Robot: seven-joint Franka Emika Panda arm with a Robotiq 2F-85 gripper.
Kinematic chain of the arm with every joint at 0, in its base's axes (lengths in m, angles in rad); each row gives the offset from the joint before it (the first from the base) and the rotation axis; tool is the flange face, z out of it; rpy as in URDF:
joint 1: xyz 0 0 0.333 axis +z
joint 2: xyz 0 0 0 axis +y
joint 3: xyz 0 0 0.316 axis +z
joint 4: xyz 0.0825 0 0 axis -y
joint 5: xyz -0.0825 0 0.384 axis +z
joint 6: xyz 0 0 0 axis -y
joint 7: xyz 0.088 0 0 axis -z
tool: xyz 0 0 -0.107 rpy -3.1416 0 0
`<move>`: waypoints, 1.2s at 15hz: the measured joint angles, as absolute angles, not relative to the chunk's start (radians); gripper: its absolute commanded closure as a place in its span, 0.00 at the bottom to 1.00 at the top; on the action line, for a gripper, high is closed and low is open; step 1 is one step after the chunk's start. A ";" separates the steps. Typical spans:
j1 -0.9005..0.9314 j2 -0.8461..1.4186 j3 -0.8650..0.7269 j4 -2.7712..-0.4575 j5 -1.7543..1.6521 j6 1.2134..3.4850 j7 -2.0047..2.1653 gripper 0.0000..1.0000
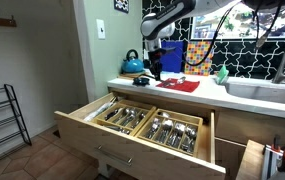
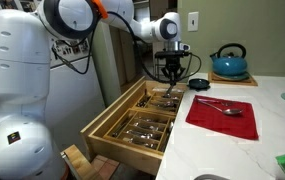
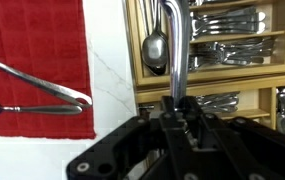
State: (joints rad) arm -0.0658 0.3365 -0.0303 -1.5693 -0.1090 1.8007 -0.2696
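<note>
Over the open wooden drawer (image 1: 82, 120), the gripper (image 1: 152, 64) is clamping a steel utensil (image 3: 176, 45).
In both exterior views it is hanging beside the white counter (image 2: 207, 150). In the wrist view its black fingers (image 3: 194, 118) are pinching the smooth, shiny handle nearly shut, above the cutlery compartments and near a ribbed red cloth (image 3: 32, 45).

A home kitchen was shown. A teal kettle (image 2: 229, 62) was set on a white tabletop (image 2: 217, 150), into which a sink (image 1: 265, 92) was let. Below it, a wooden drawer (image 1: 90, 135) was pulled open and was filled with sorted cutlery (image 1: 172, 130). A red mat (image 2: 222, 120) was laid on the tabletop.
</note>
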 measured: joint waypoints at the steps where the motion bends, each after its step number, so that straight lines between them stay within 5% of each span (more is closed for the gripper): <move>1: -0.080 0.337 -0.036 -1.551 -0.087 1.767 -0.269 0.95; 18: -0.307 0.532 -0.155 -1.288 0.248 1.580 0.141 0.95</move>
